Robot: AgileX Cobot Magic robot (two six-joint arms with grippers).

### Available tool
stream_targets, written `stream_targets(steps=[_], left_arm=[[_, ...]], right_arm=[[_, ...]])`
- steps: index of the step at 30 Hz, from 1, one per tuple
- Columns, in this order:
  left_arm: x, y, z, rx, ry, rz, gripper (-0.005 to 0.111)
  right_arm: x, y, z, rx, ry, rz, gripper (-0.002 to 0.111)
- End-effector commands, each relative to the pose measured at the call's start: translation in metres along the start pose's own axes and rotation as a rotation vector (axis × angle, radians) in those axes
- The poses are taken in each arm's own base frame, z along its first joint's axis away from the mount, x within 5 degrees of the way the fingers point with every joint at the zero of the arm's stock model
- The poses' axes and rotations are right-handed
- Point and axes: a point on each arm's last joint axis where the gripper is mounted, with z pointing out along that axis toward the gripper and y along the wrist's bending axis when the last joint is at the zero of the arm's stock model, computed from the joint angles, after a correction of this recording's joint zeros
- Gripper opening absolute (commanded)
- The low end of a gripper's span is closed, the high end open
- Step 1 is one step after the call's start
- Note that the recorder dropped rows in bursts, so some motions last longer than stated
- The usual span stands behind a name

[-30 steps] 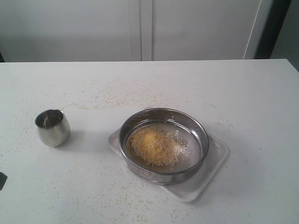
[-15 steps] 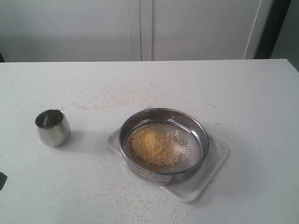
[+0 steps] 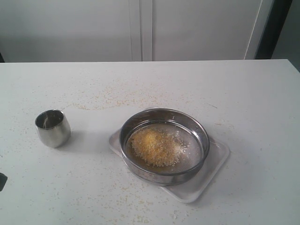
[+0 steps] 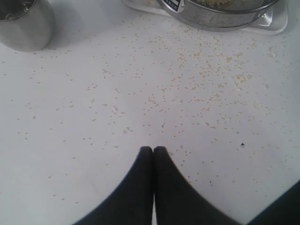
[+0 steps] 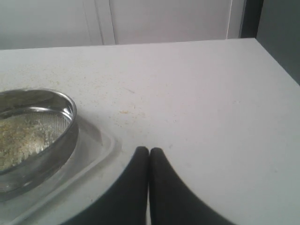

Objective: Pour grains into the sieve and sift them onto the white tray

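Note:
The round steel sieve [image 3: 164,144] rests on the white tray [image 3: 216,158] near the middle of the table. A heap of yellow-orange and whitish grains [image 3: 154,146] lies on its mesh, toward its left side. My left gripper [image 4: 153,149] is shut and holds nothing, above the grain-speckled table, well short of the sieve [image 4: 220,11] and tray [image 4: 276,21]. My right gripper [image 5: 149,150] is also shut and holds nothing, just off the tray's [image 5: 89,150] corner, with the sieve [image 5: 37,131] beside it. Neither gripper shows in the exterior view.
A small rounded steel cup [image 3: 52,127] stands upright left of the tray, also seen as the cup [image 4: 23,23] in the left wrist view. Loose grains [image 4: 187,89] are scattered over the white table. The table's far edge [image 3: 150,61] meets a white wall.

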Motion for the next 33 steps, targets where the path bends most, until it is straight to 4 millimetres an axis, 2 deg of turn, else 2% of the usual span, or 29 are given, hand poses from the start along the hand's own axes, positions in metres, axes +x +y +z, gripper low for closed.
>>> stream_targets(steps=[1, 4, 15, 25, 29, 33], left_arm=[[0.0, -0.002, -0.002, 0.017, -0.003, -0.002, 0.0], [0.0, -0.002, -0.002, 0.017, -0.003, -0.002, 0.0], [0.0, -0.002, -0.002, 0.017, -0.003, -0.002, 0.0], [0.0, -0.002, -0.002, 0.017, -0.003, -0.002, 0.0], [0.0, -0.002, -0.002, 0.017, -0.003, -0.002, 0.0], [0.0, -0.002, -0.002, 0.017, -0.003, -0.002, 0.0]], right_arm=[[-0.015, 0.001, -0.001, -0.012, -0.171, -0.001, 0.0], [-0.024, 0.002, -0.004, -0.024, -0.276, -0.001, 0.0], [-0.034, 0.003, -0.007, -0.036, -0.387, -0.001, 0.0], [-0.036, 0.004, -0.008, -0.04, -0.418, -0.002, 0.0], [-0.036, 0.004, -0.008, -0.029, -0.414, -0.053, 0.0], [-0.049, 0.005, -0.014, -0.027, -0.439, -0.068, 0.0]])
